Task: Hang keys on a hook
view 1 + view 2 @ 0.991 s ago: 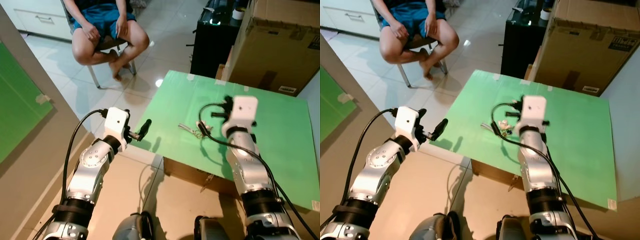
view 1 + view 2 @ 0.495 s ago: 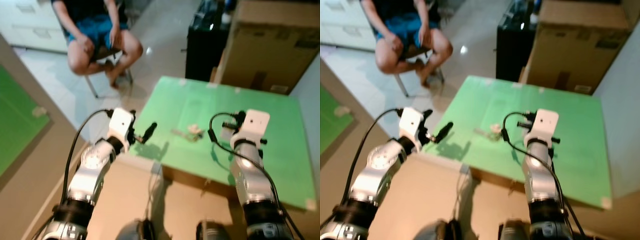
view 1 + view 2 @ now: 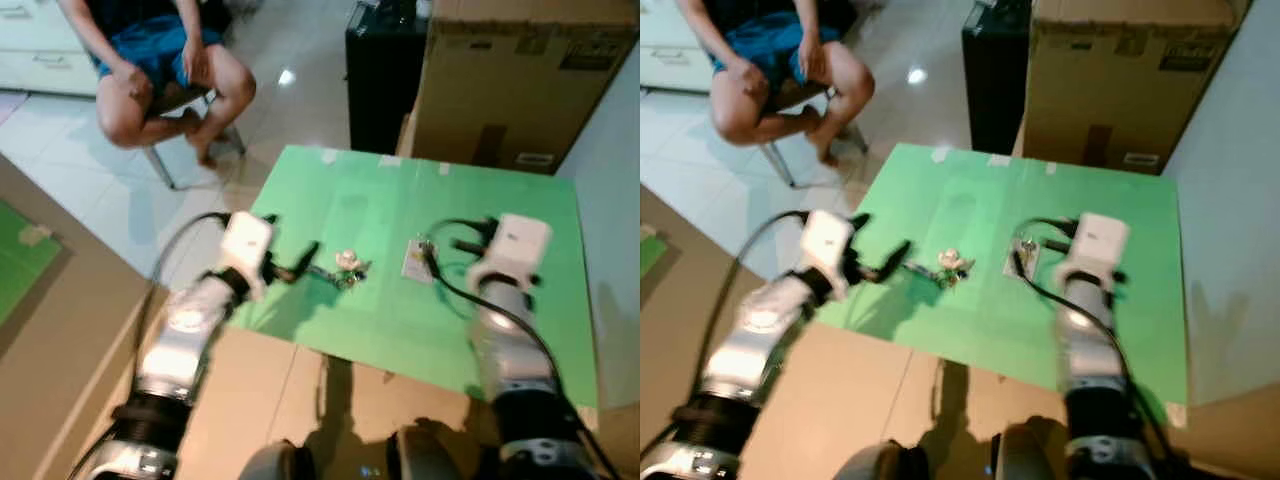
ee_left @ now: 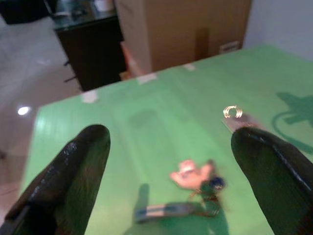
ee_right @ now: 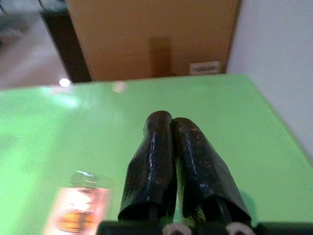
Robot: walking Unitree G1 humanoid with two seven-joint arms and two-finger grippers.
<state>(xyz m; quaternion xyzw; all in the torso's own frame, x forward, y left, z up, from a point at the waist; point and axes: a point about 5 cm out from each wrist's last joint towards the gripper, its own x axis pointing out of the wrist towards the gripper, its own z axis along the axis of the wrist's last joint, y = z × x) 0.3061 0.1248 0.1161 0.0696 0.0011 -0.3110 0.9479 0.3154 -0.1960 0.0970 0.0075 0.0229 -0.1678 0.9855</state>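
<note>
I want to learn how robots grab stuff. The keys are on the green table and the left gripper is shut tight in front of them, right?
Not quite. The keys do lie on the green table, but the left gripper is open; the left wrist view shows its fingers spread wide apart.

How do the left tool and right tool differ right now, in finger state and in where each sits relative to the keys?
The left tool has its fingers spread wide; the right tool has its fingers pressed together. The left tool aims at the keys, framing them between its fingers; the right tool sits further right, beside the small hook plate, apart from the keys. Both hover over the green table, holding nothing.
</note>
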